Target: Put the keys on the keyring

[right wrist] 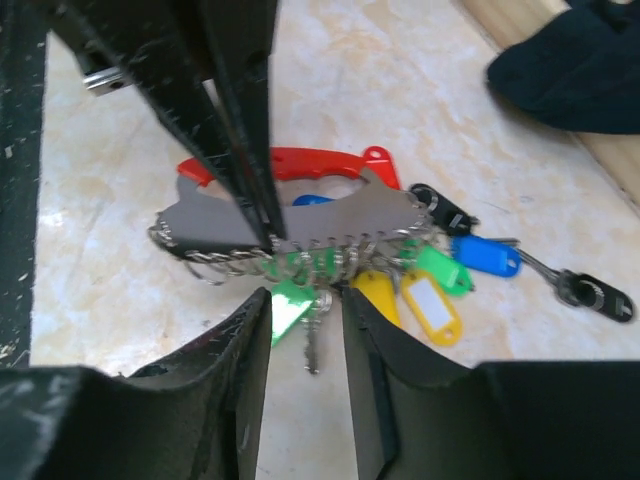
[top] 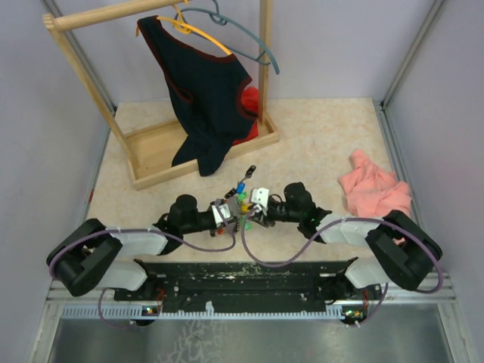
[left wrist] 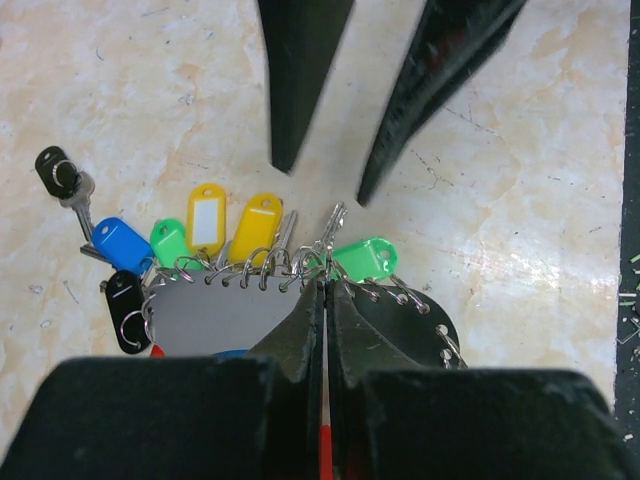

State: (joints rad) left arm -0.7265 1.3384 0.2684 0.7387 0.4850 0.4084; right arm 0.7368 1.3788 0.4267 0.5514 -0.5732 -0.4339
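Left to right from my remote station: a wooden rack [top: 151, 147] stands at the far left of the table [top: 318, 136]. A dark garment [top: 204, 98] droops into its base from a yellow hanger [top: 198, 32], with a grey hanger [top: 253, 41] just beside it. Nearer me, the left arm reaches toward the table's middle, where the left gripper [left wrist: 325, 290] has its fingers pressed together on the top edge of the keyring [left wrist: 215, 315], pinching the flat grey part. In the right wrist view the keyring's red part arcs behind the grey one, both low over the marbled surface. The keys [left wrist: 255, 228] fan out from small wire loops along the grey edge. A black key [left wrist: 55, 170] sits farthest left in the left wrist view, then a blue tag [left wrist: 125, 245], a green one, and two yellow ones. A green key [left wrist: 365, 258] sits just right of the pinch. Facing them, the right gripper [right wrist: 306, 295] hangs with its fingers apart. That green key and a bare metal blade lie in the gap between them, and I cannot tell whether either finger touches. Well to the right, a pink cloth [top: 374, 189] lies crumpled beside the right arm.
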